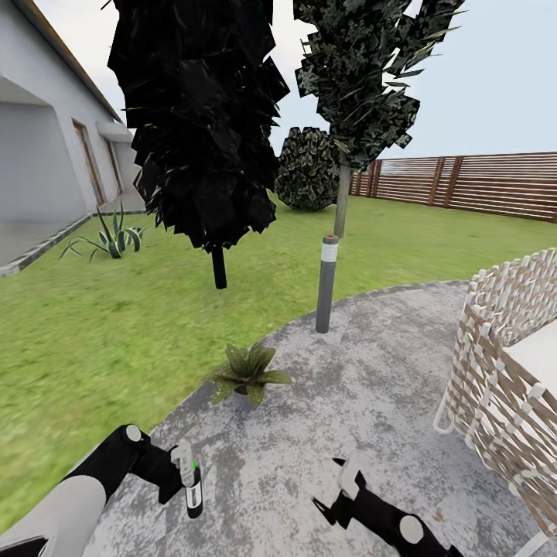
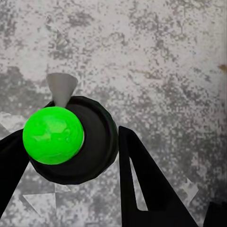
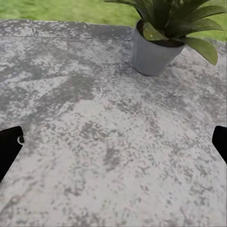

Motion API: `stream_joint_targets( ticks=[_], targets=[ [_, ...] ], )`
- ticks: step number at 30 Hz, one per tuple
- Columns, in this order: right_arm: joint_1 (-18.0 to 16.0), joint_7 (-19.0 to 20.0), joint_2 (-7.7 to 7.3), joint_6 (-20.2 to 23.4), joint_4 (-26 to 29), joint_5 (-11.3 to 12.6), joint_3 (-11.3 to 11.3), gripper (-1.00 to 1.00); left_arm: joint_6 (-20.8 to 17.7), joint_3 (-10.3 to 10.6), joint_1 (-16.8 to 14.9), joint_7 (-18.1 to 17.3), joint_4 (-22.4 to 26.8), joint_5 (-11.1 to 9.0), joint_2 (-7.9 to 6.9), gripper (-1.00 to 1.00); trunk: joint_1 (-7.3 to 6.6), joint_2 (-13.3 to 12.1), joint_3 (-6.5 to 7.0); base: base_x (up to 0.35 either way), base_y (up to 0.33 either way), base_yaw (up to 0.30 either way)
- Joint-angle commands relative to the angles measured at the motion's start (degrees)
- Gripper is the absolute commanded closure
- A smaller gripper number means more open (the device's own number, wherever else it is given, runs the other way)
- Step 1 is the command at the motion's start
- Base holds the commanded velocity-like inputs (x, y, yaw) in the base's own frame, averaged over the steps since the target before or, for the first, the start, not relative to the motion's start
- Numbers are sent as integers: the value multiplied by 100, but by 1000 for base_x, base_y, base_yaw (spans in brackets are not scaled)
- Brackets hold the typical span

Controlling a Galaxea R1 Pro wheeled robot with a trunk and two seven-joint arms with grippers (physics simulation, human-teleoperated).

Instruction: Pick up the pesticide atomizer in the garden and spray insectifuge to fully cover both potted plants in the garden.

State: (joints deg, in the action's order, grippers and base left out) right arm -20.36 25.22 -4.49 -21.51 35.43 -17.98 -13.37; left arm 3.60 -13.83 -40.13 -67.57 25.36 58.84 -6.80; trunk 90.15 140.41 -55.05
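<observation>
My left gripper (image 1: 179, 480) is shut on the pesticide atomizer (image 1: 192, 486), a dark bottle with a green top, held upright low over the patio. The left wrist view looks down on the atomizer's green cap (image 2: 53, 135), its black body (image 2: 94, 142) and its grey nozzle (image 2: 61, 87), with the black fingers (image 2: 142, 184) on either side. One potted plant (image 1: 247, 375), a green rosette in a grey pot (image 3: 152, 56), stands at the patio's edge ahead of both grippers. My right gripper (image 1: 340, 487) hangs open and empty over the paving, its fingertips (image 3: 9, 149) spread wide.
A grey bollard lamp (image 1: 327, 282) stands on the patio (image 1: 363, 402) beyond the plant. A wicker chair (image 1: 503, 363) is close on the right. Two trees (image 1: 201, 124), a bush (image 1: 308, 169), an agave (image 1: 112, 236), the house (image 1: 46, 147) and the fence (image 1: 480, 184) border the lawn (image 1: 93, 333).
</observation>
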Motion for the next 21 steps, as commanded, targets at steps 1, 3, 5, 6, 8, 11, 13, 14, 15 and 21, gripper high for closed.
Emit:
stream_joint_targets(
  ticks=[1, 3, 5, 6, 8, 11, 13, 14, 15, 21],
  targets=[
    [-3, 44, 0, -20, 40, -61, -8, -100, 41, -31, -4, -22, 4, 61, 10, 100, -1, 2, -6, 0, 0, 0],
    [-3, 105, 19, -14, 61, -84, -12, -100, 45, 104, -4, -20, 4, 68, 25, 100, -1, 2, -6, 0, 0, 0],
    [-3, 311, 59, -18, 73, -107, -15, 100, 50, 330, -4, -17, 4, 69, 42, 100, -1, 2, -6, 0, 0, 0],
    [-3, 504, 82, -21, 77, -117, -16, 100, 50, 436, -4, -14, 4, 67, 55, 100, -1, 2, -6, 0, 0, 0],
    [-3, 752, 98, -21, 108, -124, -16, 100, 49, 523, -4, -9, 4, 60, 75, 100, -1, 2, -6, 0, 0, 0],
    [-3, 917, 118, -18, 308, -127, -20, 100, 53, 560, -4, 31, 4, 60, 139, 100, -1, 2, -6, 0, 0, 0],
    [-3, 1122, 182, -18, 365, -158, -24, 100, 77, 569, -4, 38, 10, 61, 204, 100, -1, 2, -6, 0, 0, 0],
    [-3, 1223, 229, -19, 396, -212, -24, 100, 109, 571, -4, 40, 9, 65, 246, 100, -1, 2, -6, 0, 0, 0],
    [-6, 1321, 297, -15, 436, -317, -25, 100, 151, 573, -4, 41, 11, 69, 305, 100, -1, 2, -6, 0, 0, 0],
    [-12, 1426, 581, -11, 502, -773, -22, 100, 498, 752, -4, 49, 13, 70, 492, 100, -1, 2, -6, 0, 0, 0]
  ],
)
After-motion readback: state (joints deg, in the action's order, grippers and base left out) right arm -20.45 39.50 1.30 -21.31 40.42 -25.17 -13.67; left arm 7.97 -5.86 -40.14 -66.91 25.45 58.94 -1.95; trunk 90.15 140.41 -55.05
